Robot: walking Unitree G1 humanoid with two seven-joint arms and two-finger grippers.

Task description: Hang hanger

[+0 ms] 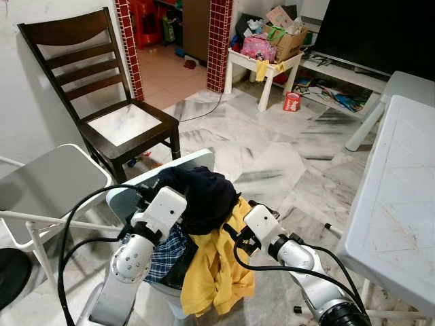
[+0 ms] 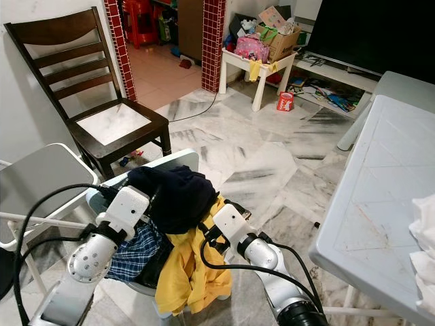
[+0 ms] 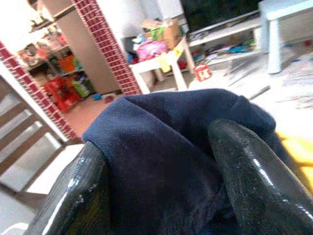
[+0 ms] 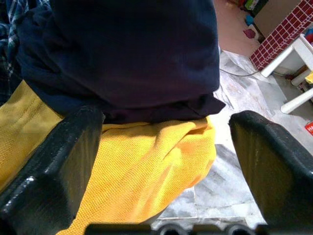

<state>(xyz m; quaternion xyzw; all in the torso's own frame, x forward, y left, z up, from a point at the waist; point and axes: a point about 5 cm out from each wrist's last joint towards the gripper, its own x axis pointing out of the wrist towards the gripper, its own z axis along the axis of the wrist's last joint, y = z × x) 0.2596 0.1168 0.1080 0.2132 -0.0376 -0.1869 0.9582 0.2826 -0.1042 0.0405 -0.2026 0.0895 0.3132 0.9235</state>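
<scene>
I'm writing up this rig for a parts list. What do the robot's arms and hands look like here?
Both arms are silver, with rounded, perforated joint housings and white boxy wrist blocks. Thick black cables loop beside the left arm and run along the right arm. Each hand has two long, glossy black fingers: the left hand has rounded, tapering ones, the right hand blunter, blocky ones.

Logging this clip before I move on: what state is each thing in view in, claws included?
Left claw: open, fingers either side of the navy garment.
Right claw: open, at the yellow garment.
Navy garment: bunched on top of the pile.
Yellow garment: draped over the pile's edge, hanging down.
Plaid garment: crumpled under the navy one.
Wooden chair: upright, seat bare.
Red can: upright on the floor.
</scene>
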